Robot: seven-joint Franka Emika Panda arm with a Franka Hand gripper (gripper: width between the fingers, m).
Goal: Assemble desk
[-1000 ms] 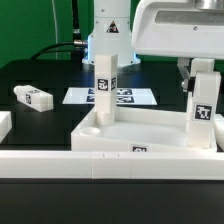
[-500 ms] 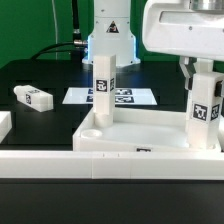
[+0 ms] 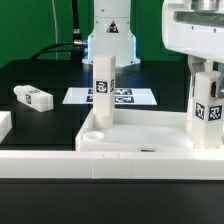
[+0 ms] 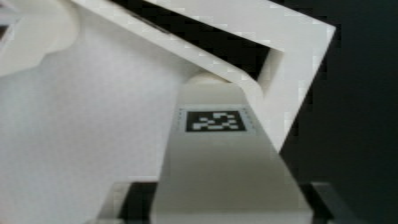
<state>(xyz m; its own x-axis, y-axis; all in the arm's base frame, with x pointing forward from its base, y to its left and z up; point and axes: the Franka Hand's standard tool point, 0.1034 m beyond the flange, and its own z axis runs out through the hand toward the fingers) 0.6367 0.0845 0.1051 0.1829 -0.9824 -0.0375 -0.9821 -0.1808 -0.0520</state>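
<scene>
The desk's white rimmed tabletop (image 3: 150, 128) lies in the middle of the black table. One square leg (image 3: 102, 88) stands upright in its back corner socket on the exterior view's left. My gripper (image 3: 205, 75) hangs over the tabletop's corner on the exterior view's right, shut on a second tagged leg (image 3: 209, 110), which it holds upright with its foot at the rim. In the wrist view this leg (image 4: 222, 150) runs down between my fingers (image 4: 143, 203) toward the tabletop (image 4: 98, 110). A third leg (image 3: 32, 97) lies loose on the exterior view's left.
The marker board (image 3: 130, 97) lies flat behind the tabletop. A long white rail (image 3: 60, 165) runs along the front. Another white part (image 3: 3, 125) pokes in at the exterior view's left edge. The robot's base (image 3: 108, 40) stands at the back.
My gripper has turned the held leg in place. The standing leg and tabletop have shifted slightly; the loose leg has not moved.
</scene>
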